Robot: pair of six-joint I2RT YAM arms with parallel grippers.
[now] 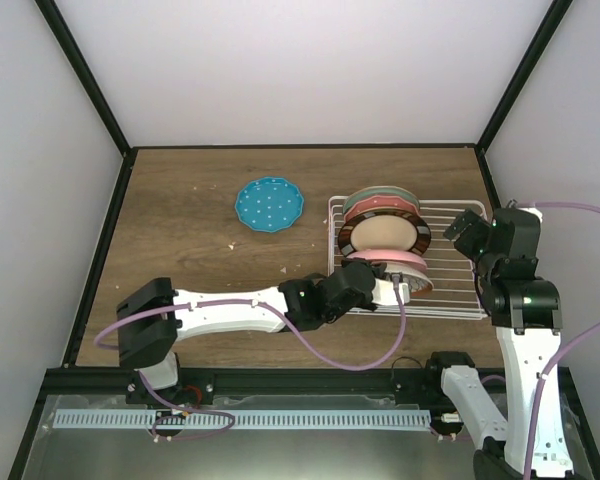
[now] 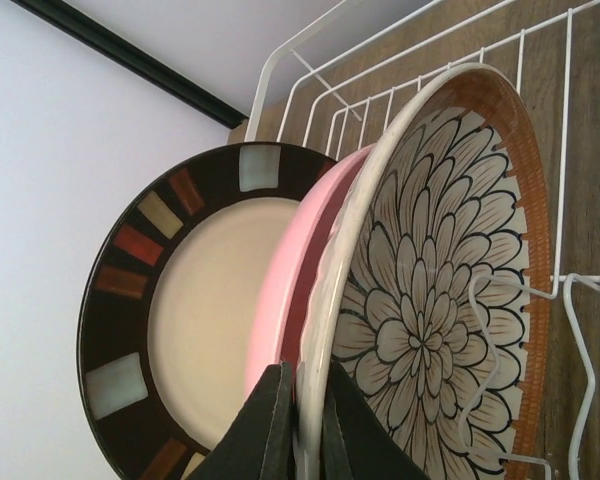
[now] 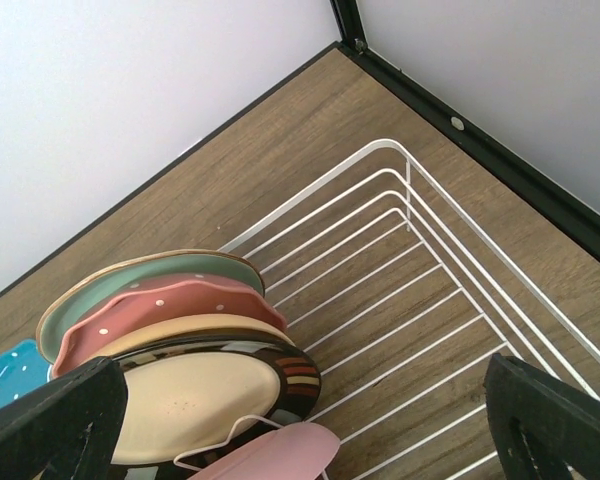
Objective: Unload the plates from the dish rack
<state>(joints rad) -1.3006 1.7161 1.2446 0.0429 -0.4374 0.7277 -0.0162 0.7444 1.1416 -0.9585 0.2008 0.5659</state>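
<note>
The white wire dish rack (image 1: 450,262) stands right of centre. Pale green (image 1: 380,195), red-pink dotted (image 1: 382,207), tan dark-rimmed (image 1: 385,236), plain pink (image 1: 392,259) and petal-patterned plates stand in it. The teal dotted plate (image 1: 269,204) lies flat on the table to its left. My left gripper (image 2: 308,378) is shut on the rim of the brown-rimmed petal-patterned plate (image 2: 435,300), with the pink plate (image 2: 280,300) and tan plate (image 2: 195,310) behind. My right gripper (image 3: 302,375) hangs open and empty above the rack (image 3: 430,260), right of the plates (image 3: 190,400).
Black frame posts and white walls close in the wooden table (image 1: 180,250). The rack's right part (image 1: 460,290) holds no plates. The left arm reaches across the front of the table to the rack's near left corner.
</note>
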